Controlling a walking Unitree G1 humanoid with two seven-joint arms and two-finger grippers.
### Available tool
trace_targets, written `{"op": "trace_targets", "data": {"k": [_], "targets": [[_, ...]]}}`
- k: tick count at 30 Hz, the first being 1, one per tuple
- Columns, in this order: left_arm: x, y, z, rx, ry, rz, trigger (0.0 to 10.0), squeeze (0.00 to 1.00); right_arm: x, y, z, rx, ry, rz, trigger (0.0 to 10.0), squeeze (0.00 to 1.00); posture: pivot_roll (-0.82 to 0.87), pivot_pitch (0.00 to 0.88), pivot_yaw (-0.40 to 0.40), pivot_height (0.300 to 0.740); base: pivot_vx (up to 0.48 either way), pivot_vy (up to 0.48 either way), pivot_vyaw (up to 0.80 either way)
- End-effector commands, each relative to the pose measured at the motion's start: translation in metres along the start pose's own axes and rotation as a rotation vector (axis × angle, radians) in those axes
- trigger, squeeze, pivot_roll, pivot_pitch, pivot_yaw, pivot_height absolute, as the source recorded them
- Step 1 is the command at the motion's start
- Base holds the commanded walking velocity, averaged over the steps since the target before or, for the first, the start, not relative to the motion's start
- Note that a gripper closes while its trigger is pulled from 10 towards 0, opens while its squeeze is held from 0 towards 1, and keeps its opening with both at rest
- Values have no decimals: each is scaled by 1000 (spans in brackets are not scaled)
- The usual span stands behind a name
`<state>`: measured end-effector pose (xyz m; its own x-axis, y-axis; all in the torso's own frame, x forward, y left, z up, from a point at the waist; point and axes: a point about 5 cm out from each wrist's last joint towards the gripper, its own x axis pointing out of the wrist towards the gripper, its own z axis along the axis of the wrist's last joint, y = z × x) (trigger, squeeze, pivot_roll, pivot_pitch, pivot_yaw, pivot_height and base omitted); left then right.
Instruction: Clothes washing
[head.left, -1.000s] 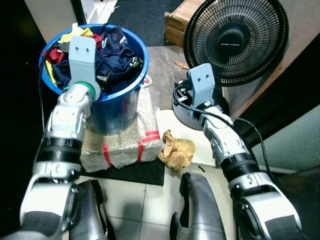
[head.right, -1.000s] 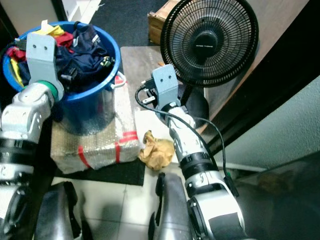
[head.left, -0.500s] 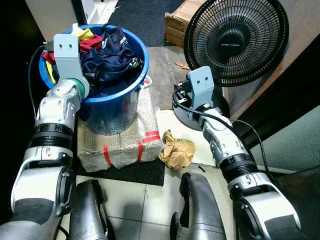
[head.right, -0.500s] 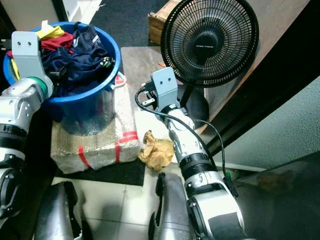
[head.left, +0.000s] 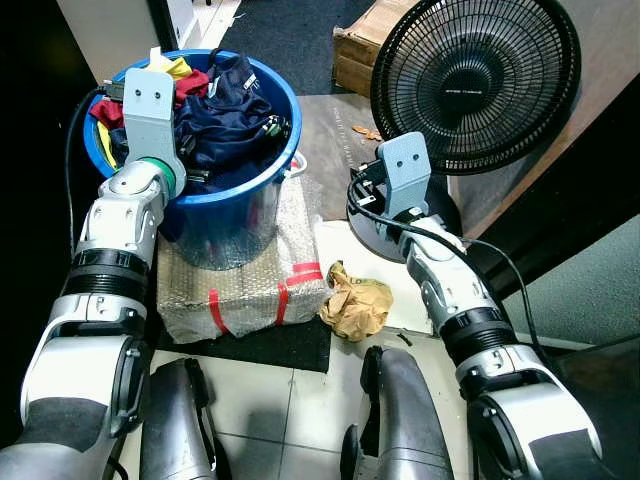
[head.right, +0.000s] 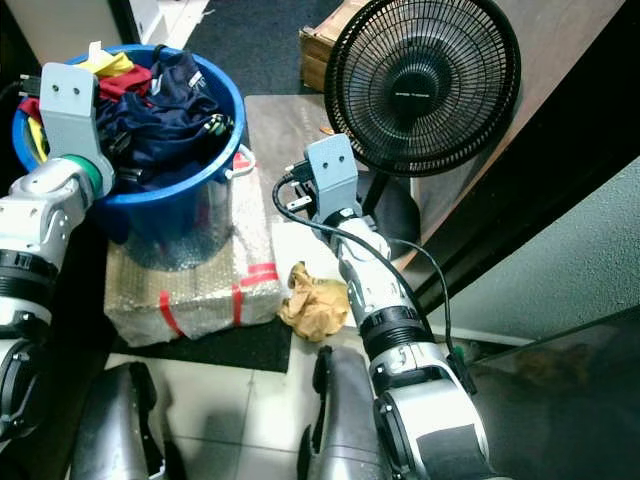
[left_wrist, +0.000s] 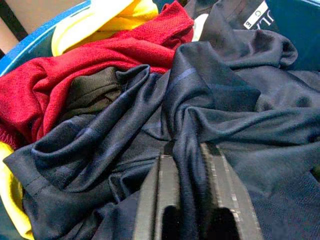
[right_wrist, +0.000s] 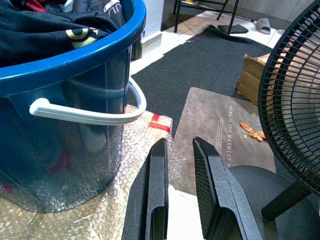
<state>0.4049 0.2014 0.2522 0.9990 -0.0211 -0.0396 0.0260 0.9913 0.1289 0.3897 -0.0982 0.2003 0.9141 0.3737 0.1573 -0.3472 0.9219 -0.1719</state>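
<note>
A blue bucket (head.left: 245, 205) packed with clothes stands on a bubble-wrapped parcel (head.left: 240, 285). A navy garment (head.left: 225, 130) lies on top, with red cloth (left_wrist: 75, 75) and yellow cloth (left_wrist: 125, 12) underneath at the bucket's left side. My left arm reaches into the bucket from its left rim. There my left gripper (left_wrist: 190, 150) is shut on a fold of the navy garment, which runs between its fingers. To the right of the bucket and in front of the fan base, my right gripper (right_wrist: 180, 145) hovers low, shut and holding nothing.
A black floor fan (head.left: 470, 80) stands at the right, its base close behind my right wrist. A crumpled tan paper bag lies on the floor beside the parcel. The bucket's white handle (right_wrist: 85, 112) hangs on its right side. A cardboard box (head.left: 355, 50) sits behind.
My left wrist swung to the bucket's left rim, then came back a little to the right, and the navy garment shifted with it. The right arm has stayed put.
</note>
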Motion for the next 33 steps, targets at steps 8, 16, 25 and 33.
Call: {"op": "trace_targets", "data": {"k": [8,16,25,33], "targets": [[-4,-11,-22,25,28,-67,0,0,1,-1,-1,8,1,-7,10000,0,49,211,-51,440,0,0,0],[-32,-39,30,-15,-326,-217,10000,0,-1,1,17,42,-111,-10,10000,0,53,202,-49,440,0,0,0],[-113,-91,112,-137,-776,-578,10000,0,-16,-2,61,102,-341,-33,10000,0,49,178,-39,440,0,0,0],[-161,-112,100,-286,-740,-1054,10000,0,-22,3,70,107,-381,-16,10000,0,45,167,-34,440,0,0,0]]}}
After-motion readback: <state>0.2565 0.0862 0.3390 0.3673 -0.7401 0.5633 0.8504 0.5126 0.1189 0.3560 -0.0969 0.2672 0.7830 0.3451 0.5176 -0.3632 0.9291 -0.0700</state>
